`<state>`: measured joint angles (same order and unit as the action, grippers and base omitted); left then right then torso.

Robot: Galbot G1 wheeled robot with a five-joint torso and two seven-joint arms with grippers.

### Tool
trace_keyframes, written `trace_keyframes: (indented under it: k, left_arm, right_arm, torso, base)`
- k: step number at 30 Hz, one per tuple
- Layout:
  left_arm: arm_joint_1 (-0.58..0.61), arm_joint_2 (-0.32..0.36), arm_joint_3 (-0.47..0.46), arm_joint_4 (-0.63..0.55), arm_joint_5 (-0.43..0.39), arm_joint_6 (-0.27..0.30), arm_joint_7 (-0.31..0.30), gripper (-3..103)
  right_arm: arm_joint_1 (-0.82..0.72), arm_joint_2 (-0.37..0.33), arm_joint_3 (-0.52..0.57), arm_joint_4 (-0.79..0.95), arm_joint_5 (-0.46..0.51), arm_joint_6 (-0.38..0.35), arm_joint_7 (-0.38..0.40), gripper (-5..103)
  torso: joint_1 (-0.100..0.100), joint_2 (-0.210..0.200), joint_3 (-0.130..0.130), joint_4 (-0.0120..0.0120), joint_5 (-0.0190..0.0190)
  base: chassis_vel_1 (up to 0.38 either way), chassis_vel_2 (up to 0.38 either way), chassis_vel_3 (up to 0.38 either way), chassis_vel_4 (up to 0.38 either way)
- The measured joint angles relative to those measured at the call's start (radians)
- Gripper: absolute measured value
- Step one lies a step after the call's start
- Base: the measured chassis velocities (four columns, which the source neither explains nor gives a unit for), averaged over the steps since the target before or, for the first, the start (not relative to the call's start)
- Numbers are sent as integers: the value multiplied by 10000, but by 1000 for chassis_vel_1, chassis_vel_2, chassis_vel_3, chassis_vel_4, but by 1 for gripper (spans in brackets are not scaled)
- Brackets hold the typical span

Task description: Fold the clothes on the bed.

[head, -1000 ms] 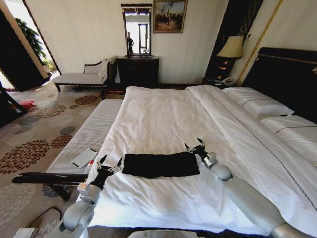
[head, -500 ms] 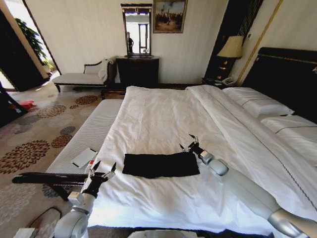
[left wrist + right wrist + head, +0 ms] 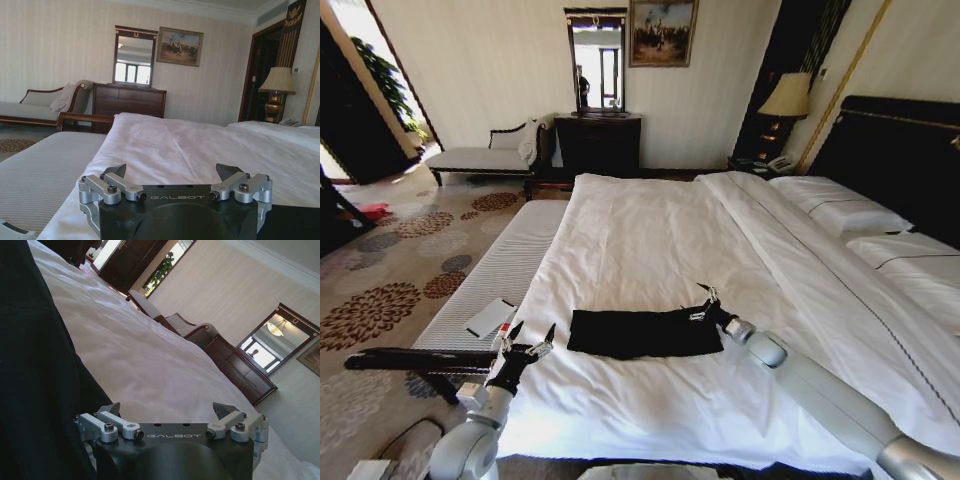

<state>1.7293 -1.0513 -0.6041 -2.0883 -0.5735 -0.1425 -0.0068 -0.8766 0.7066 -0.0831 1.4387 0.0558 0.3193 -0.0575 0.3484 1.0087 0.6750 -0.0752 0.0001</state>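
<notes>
The clothes (image 3: 642, 333), a black top, lie flat as a wide strip on the white bed (image 3: 650, 230) near its foot. My right gripper (image 3: 698, 302) is open at the strip's far right corner, low over the sheet. In the right wrist view the black fabric (image 3: 35, 390) lies close beside the open right gripper (image 3: 166, 407). My left gripper (image 3: 533, 331) is open a short way left of the clothes, at the bed's side edge. In the left wrist view its spread fingers (image 3: 115, 179) face the bed, with black fabric (image 3: 295, 220) at the edge.
A narrow white bench (image 3: 500, 270) with a dark frame runs along the bed's left side and carries a small white pad (image 3: 490, 317). Pillows (image 3: 840, 205) and a dark headboard (image 3: 900, 150) are at the right. A dresser (image 3: 598, 140), chaise (image 3: 485, 155) and lamp (image 3: 786, 97) stand farther off.
My right gripper has come down and inward onto the far right corner of the clothes. My left gripper drew back towards me a second ago and has held still since.
</notes>
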Motion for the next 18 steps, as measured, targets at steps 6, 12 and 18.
trace_keyframes:
  k: [6,12,18]
  left_arm:
    - [-47,-20,-8,-129,-58,87,-62,100]
    - [-8,-26,-109,-283,-118,156,-114,100]
    - [161,-86,-225,-387,-120,161,-128,100]
  right_arm:
    - [-468,-557,149,823,-150,15,2,100]
    - [-1138,-1055,381,1435,-503,132,4,100]
    - [-2224,-1391,1064,2383,-852,152,4,100]
  torso:
    - [0,0,0,1,-2]
    - [0,0,-1,0,1]
    - [0,0,-1,1,-2]
  base:
    - [0,0,0,0]
    - [0,0,0,0]
    - [0,0,0,0]
